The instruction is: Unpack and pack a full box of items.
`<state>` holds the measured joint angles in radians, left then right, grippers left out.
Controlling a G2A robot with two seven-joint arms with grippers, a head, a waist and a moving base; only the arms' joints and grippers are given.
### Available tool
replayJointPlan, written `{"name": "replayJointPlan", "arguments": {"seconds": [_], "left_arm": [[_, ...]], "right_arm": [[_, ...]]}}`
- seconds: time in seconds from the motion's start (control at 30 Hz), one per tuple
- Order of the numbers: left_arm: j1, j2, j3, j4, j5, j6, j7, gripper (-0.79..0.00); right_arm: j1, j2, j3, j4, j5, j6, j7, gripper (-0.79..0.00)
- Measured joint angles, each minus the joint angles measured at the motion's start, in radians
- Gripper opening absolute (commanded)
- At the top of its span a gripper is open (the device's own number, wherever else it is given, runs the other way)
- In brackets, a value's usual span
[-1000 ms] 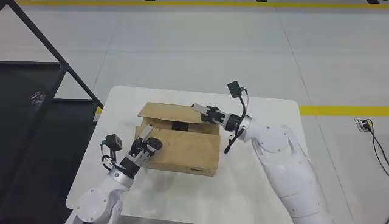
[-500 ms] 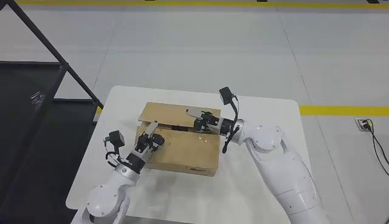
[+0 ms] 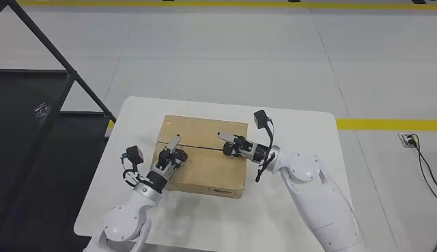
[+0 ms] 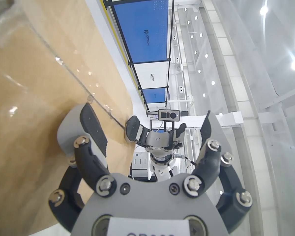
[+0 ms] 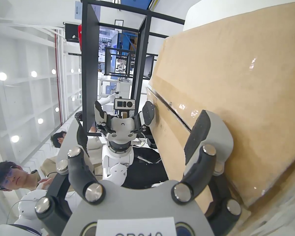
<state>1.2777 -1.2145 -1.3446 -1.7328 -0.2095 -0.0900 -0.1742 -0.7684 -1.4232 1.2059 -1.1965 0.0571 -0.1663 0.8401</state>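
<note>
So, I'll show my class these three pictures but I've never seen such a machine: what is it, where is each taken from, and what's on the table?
It is a two-armed robot at a white table. One picture looks down from a camera above its arms; the other two come from cameras on its two wrists. A cardboard box lies on the table, closed, with a seam across its top. The left gripper and right gripper are open and hold nothing; each has one finger against the box top near the seam. Each wrist picture shows its own gripper close up and the other farther off.
</note>
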Motion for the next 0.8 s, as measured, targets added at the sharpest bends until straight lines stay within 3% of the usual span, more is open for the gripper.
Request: {"name": "replayJointPlan", "arguments": {"seconds": [0.2, 0.43, 0.8], "left_arm": [[0.069, 0.007, -0.117, -0.065, -0.081, -0.048, 0.008, 0.0], [0.181, 0.022, -0.343, -0.126, -0.189, -0.065, -0.019, 0.0], [0.179, 0.022, -0.331, -0.123, -0.188, -0.063, -0.016, 0.0]], "right_arm": [[-0.003, 0.003, 0.005, 0.002, 0.005, -0.006, 0.004, 0.0], [-0.003, 0.003, 0.005, 0.002, 0.005, -0.005, 0.004, 0.0], [-0.003, 0.003, 0.005, 0.002, 0.005, -0.005, 0.004, 0.0]]}}
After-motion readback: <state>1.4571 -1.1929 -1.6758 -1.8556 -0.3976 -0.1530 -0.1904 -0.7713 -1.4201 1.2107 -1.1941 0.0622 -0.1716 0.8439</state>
